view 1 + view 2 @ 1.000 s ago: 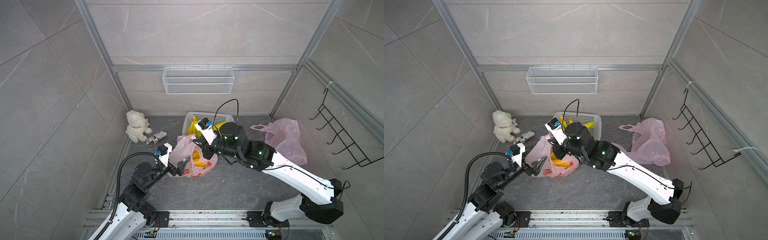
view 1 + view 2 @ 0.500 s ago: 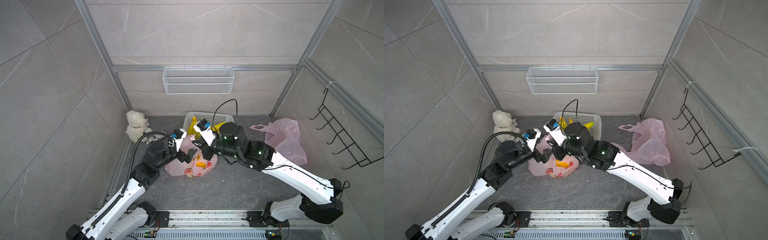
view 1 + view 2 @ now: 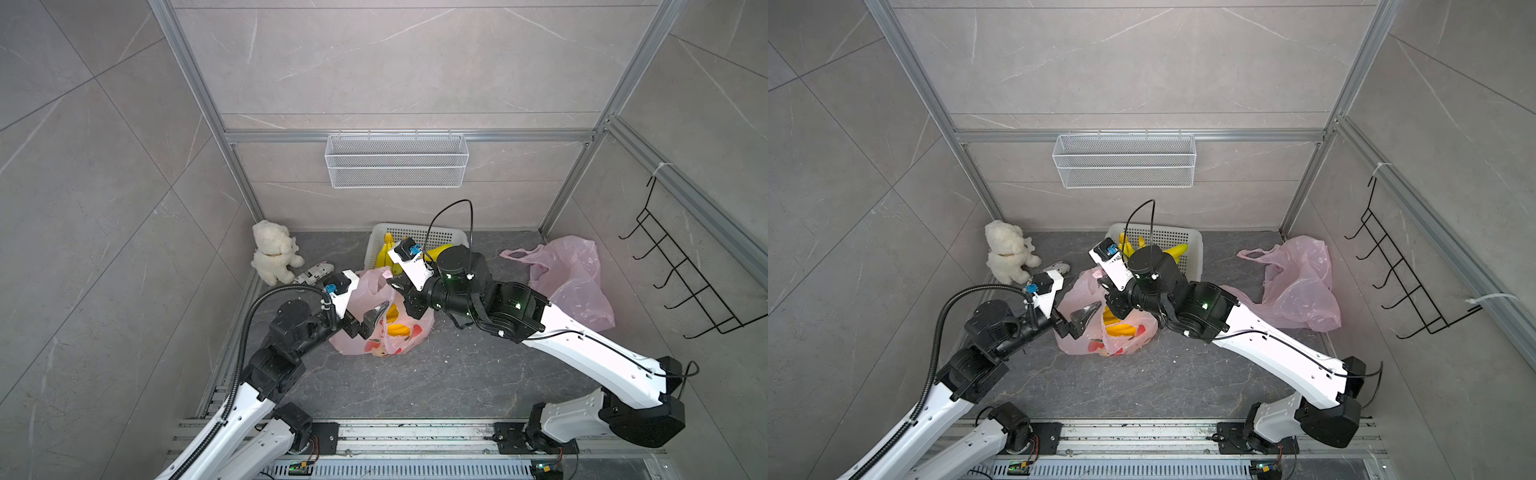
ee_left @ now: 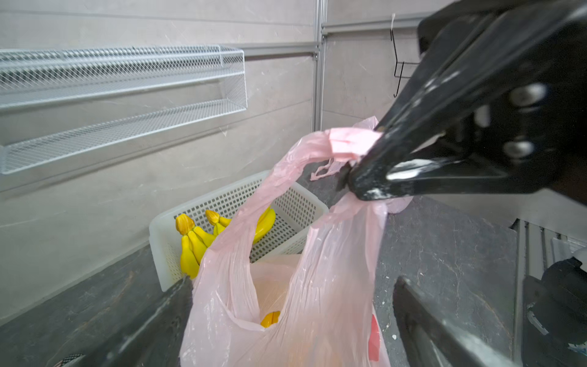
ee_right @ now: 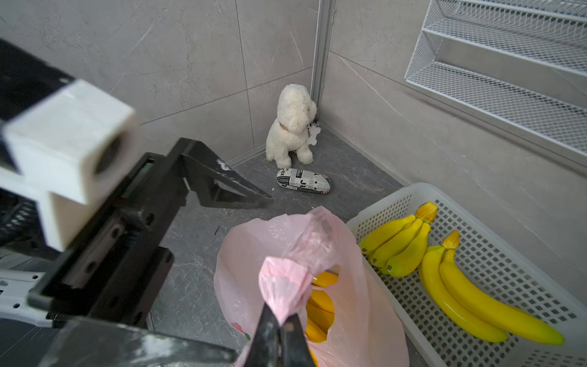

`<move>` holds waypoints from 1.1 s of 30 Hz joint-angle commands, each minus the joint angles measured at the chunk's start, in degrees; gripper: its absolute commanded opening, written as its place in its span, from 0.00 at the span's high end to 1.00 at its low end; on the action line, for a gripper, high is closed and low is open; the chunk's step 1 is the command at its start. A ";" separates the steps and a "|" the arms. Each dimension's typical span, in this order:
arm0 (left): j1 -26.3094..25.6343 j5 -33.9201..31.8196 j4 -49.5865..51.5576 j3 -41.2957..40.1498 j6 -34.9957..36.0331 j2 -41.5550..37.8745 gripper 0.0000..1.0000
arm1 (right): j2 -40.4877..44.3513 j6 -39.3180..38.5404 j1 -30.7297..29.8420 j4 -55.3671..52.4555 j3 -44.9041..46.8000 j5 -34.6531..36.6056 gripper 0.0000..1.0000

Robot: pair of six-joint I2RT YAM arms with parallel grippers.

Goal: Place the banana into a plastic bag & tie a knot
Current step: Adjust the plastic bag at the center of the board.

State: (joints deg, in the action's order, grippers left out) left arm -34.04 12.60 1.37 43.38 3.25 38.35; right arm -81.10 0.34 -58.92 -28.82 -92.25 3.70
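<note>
Left gripper [image 4: 293, 282] jaws stand spread wide on either side of the pink plastic bag [image 3: 365, 345]; whether they touch it is unclear. Banana [image 5: 320, 306] lies inside the bag, seen only in yellow patches through film and mouth. Right gripper [image 5: 279, 324] is pinched tight on the bunched handles [image 5: 282, 282].

Plush dog [image 3: 273, 257], printed pouch [image 3: 314, 273]

Thin, crinkled, translucent plastic bag [image 4: 333, 270]
</note>
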 commanded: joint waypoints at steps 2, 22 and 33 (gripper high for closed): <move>0.14 1.69 -1.13 1.22 -0.34 -0.50 0.00 | -0.02 -1.20 -0.24 0.45 -0.21 0.75 1.00; 0.18 10.67 -3.20 10.15 3.72 14.17 0.00 | -0.20 -2.79 -1.64 0.24 -0.14 -5.75 1.00; 0.20 13.56 -2.05 8.21 2.98 15.51 0.18 | 1.73 -1.17 -1.64 2.91 1.60 -4.12 1.00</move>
State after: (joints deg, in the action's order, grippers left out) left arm -34.04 23.35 0.45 51.62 6.07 53.52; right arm -80.97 -1.48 -60.27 -27.90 -91.35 -0.91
